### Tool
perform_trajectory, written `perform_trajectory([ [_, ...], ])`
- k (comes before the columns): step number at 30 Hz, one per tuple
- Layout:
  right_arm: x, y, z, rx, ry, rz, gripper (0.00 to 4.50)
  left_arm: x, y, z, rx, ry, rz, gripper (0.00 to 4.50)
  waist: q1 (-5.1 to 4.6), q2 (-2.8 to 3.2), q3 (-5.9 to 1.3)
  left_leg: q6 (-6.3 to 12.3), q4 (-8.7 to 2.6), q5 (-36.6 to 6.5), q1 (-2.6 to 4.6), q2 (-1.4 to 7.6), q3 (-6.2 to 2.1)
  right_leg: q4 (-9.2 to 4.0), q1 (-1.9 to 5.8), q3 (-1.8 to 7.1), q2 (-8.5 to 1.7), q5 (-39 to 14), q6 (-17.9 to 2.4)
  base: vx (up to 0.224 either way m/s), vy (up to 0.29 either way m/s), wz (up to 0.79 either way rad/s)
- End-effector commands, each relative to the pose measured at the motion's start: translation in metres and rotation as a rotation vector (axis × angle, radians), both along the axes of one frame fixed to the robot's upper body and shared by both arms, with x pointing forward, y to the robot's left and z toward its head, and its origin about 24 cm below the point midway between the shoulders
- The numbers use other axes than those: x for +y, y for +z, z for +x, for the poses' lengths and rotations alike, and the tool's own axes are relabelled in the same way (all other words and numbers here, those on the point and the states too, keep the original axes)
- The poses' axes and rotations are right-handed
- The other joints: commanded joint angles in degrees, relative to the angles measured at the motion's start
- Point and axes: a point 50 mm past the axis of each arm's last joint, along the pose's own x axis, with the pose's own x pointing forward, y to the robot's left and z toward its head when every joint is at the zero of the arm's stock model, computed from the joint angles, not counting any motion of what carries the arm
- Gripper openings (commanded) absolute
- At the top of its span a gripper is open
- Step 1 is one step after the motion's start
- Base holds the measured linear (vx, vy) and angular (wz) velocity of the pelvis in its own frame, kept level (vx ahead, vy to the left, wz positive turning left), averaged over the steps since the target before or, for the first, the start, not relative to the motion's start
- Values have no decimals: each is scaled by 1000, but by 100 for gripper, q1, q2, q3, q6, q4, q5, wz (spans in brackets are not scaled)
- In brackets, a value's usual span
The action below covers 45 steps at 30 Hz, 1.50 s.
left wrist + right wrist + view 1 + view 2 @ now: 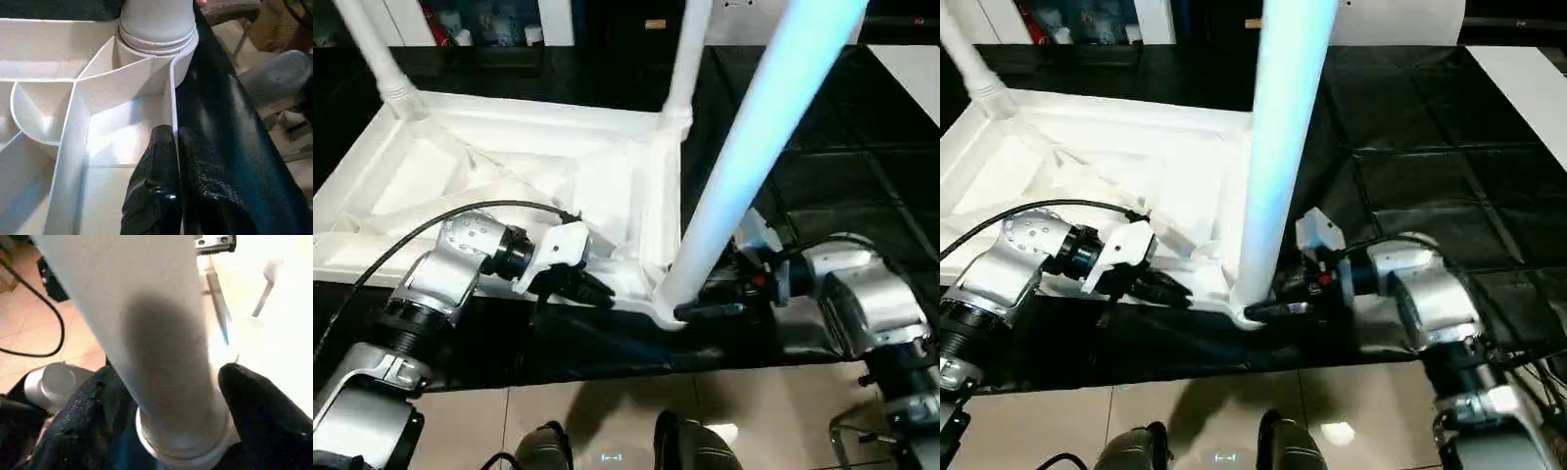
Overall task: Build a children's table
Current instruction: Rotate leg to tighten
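The white table top (509,127) lies upside down on a black mat, ribs facing up. Two legs stand in its far corners, one on the left (372,49) and one on the right (690,49). A third leg (754,147) rises from the near right corner socket (156,44). My left gripper (597,292) is shut on the thin near rim wall (172,98), a little left of that socket. My right gripper (168,379) reaches in from the right. Its fingers (244,401) are spread on either side of the near leg's base, close against it.
The black mat (822,176) ends just before my feet (548,446), which stand on beige floor tiles. A black cable (411,230) arcs over my left forearm. Shelves with small items (480,24) line the back. A white surface (911,78) sits at the far right.
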Motion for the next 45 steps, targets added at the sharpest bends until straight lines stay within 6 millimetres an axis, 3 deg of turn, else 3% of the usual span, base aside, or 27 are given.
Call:
perform_trajectory([
  [1,1,-1,-1,5,42,-14,315,-6,-8,-7,39,-90,46,0,-2,-36,-442,841,-268,-425,33,184,26,-243,468,293,-337,-853,-1523,0,0,0],
  [11,2,0,1,30,96,-11,250,-6,-8,-6,37,-106,51,0,9,-42,-449,880,-258,-355,31,186,25,-233,467,289,-334,-841,-1526,0,0,0],
  [13,2,0,1,32,100,-10,220,-6,-8,-6,36,-104,50,0,14,-44,-455,889,-256,-347,34,188,27,-229,467,288,-333,-833,-1538,0,0,0],
  [18,4,0,-1,46,106,5,209,-8,-10,-5,38,-76,27,0,26,-56,-442,860,-256,-391,27,179,27,-242,466,290,-330,-937,-1493,0,0,0],
  [22,11,0,-7,81,35,56,207,-20,-8,2,29,54,-25,0,77,-22,-435,829,-263,-374,46,198,24,-245,456,299,-322,-920,-1481,0,0,0],
  [24,13,-1,-8,85,15,65,207,-23,-7,3,20,82,-31,0,93,-16,-419,764,-273,-535,37,185,20,-282,447,288,-327,-1204,-1438,0,0,0],
  [25,19,-2,-7,81,-42,73,207,-29,-7,7,18,141,-48,0,89,-36,-396,610,-289,-746,31,173,20,-340,452,296,-337,-1677,-1268,0,0,0],
  [26,23,-4,-6,74,-92,77,207,-35,-7,8,18,179,-68,0,98,-10,-378,563,-295,-817,45,171,14,-369,426,295,-339,-1847,-1222,0,0,0],
  [27,23,-4,-6,74,-92,77,207,-35,-7,8,18,179,-68,0,75,-44,-373,451,-305,-967,26,139,-10,-411,447,277,-345,-2290,-1054,0,0,0],
  [28,30,-6,-5,66,-155,84,207,-42,-6,10,27,221,-91,0,71,-33,-374,393,-317,-991,19,134,-24,-417,456,274,-351,-2453,-980,0,0,0],
  [29,37,-8,-4,69,-215,95,207,-49,-6,11,28,257,-107,0,53,-26,-358,333,-329,-1024,41,126,-25,-467,422,275,-345,-2708,-851,0,0,0],
  [30,46,-9,-2,79,-283,114,207,-56,-6,13,32,302,-121,0,14,-50,-341,251,-347,-1068,7,110,-41,-490,431,259,-330,-2986,-691,0,0,0],
  [32,59,-12,-1,88,-381,130,206,-67,-6,17,32,388,-140,0,-65,-56,-338,229,-367,-1196,13,82,-73,-576,434,224,-354,-3467,-464,0,0,0],
  [34,67,-13,0,97,-434,137,205,-72,-5,21,30,443,-153,0,-98,-49,-333,233,-365,-1247,47,89,-62,-598,388,235,-341,-3481,-444,0,0,0],
  [36,80,-16,5,104,-552,137,204,-82,-4,28,29,560,-179,0,-144,-43,-314,203,-364,-1473,92,60,-79,-664,359,205,-349,-3856,-318,0,0,0],
  [41,98,-20,16,128,-770,146,199,-96,-1,38,2,731,-206,0,-188,-27,-344,282,-397,-1415,81,81,-87,-637,369,216,-338,-3387,-382,0,0,0],
  [45,104,-23,26,156,-978,162,199,-106,1,41,-21,803,-219,0,-201,7,-386,288,-407,-1253,77,103,-73,-573,393,236,-326,-2618,-633,0,0,0],
])
